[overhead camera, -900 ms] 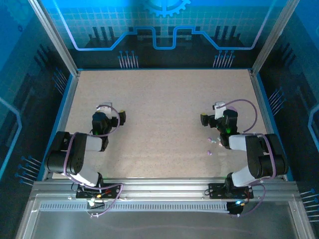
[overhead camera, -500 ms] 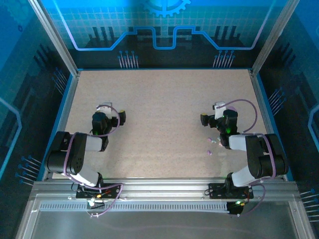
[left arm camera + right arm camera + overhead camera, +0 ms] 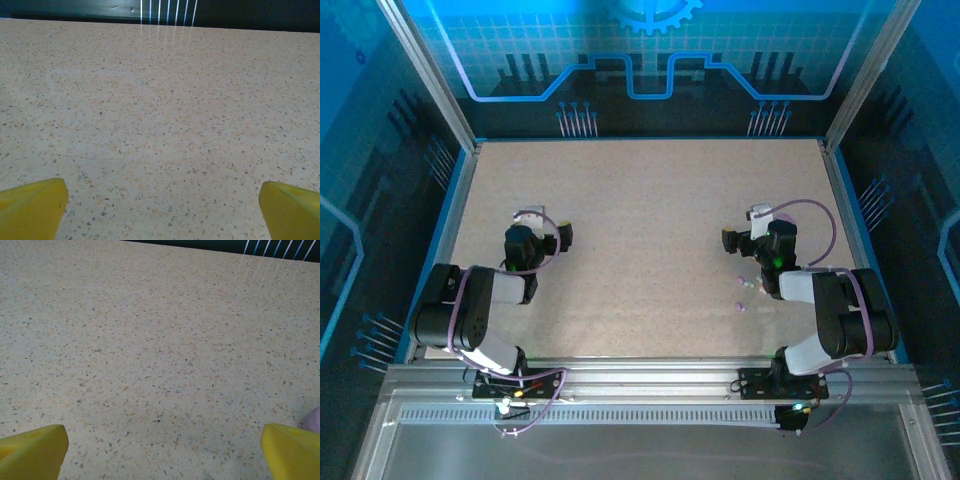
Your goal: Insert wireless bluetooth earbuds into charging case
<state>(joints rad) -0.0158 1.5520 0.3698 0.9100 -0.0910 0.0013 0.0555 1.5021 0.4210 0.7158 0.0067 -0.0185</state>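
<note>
Nothing we see has shifted since the earlier frames, left pincer (image 3: 161, 212) fingers wide apart over bare tabletop (image 3: 640, 200), right pincer (image 3: 162, 452) likewise spread and empty, earbuds (image 3: 741, 284) lying loose toward 4 o'clock, near the right pincer.

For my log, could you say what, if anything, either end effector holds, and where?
Nothing: the left end effector and the right end effector are open and empty.

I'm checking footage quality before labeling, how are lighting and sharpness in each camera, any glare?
Top view: even light on the table, blue cast on the walls, earbuds too tiny to resolve. Left wrist view: sharp speckled table, pale streaks at the far edge. Right wrist view: similar streaks top right, a pale purple object cut off by the right edge.
</note>
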